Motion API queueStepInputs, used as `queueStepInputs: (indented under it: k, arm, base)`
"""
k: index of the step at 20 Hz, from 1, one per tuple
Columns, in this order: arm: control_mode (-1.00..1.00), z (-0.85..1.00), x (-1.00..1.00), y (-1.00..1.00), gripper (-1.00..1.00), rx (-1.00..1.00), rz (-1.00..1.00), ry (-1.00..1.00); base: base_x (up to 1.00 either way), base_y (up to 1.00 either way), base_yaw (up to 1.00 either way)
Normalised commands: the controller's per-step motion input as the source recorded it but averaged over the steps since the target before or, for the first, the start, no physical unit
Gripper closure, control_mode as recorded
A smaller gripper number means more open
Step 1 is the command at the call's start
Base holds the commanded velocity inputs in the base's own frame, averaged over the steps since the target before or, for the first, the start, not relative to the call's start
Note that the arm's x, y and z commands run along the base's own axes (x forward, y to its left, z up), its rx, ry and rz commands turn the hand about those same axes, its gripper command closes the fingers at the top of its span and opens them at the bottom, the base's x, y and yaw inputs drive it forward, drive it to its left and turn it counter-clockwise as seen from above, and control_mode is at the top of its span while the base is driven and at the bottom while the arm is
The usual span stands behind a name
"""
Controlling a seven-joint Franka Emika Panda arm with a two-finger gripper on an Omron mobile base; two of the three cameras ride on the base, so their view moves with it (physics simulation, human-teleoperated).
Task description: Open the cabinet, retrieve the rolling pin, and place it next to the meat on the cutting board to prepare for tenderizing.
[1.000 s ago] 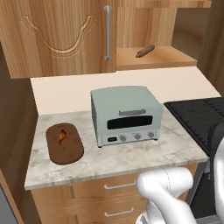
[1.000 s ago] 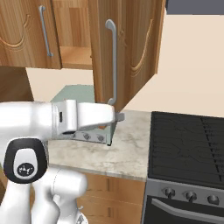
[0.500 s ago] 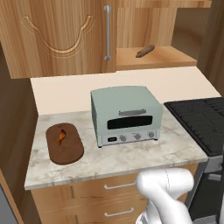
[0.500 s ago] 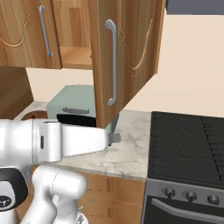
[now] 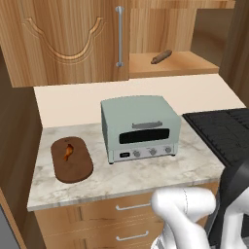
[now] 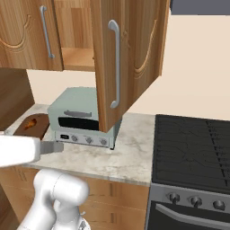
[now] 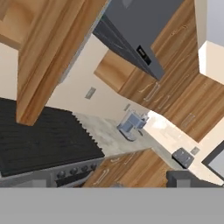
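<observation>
Since a second ago your arm has swung left, away from the cabinet (image 6: pixel 130 58), whose right door stands open. Your left base view shows the slim dark rolling pin (image 5: pixel 161 57) lying on the open wood shelf, well above the meat (image 5: pixel 67 152) on the oval cutting board (image 5: pixel 72 160). Beside the board, a pale green toaster oven (image 5: pixel 141 128) sits on the marble counter (image 5: pixel 126 177). Your right base view shows the black stove (image 6: pixel 193 152). Whether the gripper is wide or narrow, you cannot tell.

one rolling pin (image 5: pixel 161 57), one meat (image 5: pixel 67 152), one cutting board (image 5: pixel 78 168)
</observation>
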Motion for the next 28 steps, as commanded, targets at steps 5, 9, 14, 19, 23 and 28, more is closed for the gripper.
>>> queueStepInputs:
  k: [5, 9, 14, 19, 23, 28]
  arm:
    - [-1.00, 0.00, 0.13, 0.66, -1.00, 0.00, 0.00, 0.00]
    - [-1.00, 0.00, 0.43, 0.37, -1.00, 0.00, 0.00, 0.00]
    - [-1.00, 0.00, 0.43, 0.46, -1.00, 0.00, 0.00, 0.00]
    - [-1.00, 0.00, 0.42, 0.53, -1.00, 0.00, 0.02, -0.03]
    - [-1.00, 0.00, 0.22, 0.55, -1.00, 0.00, 0.10, -0.16]
    - [-1.00, 0.00, 0.12, 0.51, -1.00, 0.00, 0.18, -0.25]
  base:
    - [0.00, 0.00, 0.00]
    - [0.00, 0.00, 0.00]
    - [0.00, 0.00, 0.00]
    - [0.00, 0.00, 0.00]
    - [0.00, 0.00, 0.00]
    - [0.00, 0.00, 0.00]
